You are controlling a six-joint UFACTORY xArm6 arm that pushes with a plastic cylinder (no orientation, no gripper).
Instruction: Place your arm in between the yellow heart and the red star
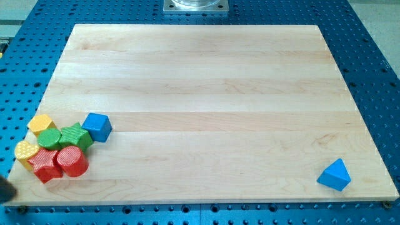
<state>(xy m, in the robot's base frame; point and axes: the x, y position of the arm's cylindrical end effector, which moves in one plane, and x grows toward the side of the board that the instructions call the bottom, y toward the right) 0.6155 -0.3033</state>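
Observation:
The yellow heart (26, 152) and the red star (45, 165) lie touching each other at the view's lower left, the heart up and to the left of the star. They belong to a tight cluster at the board's left edge. A dark shape at the view's left edge, just off the board, is my rod. Its visible end, my tip (6, 191), is below and to the left of the heart and left of the star, apart from both.
The cluster also holds a red cylinder (72, 160), a green star (75, 135), a green cylinder (50, 138), a yellow block (40, 124) and a blue cube (97, 127). A blue triangular block (334, 174) lies at the lower right. The wooden board (206, 94) sits on a blue perforated table.

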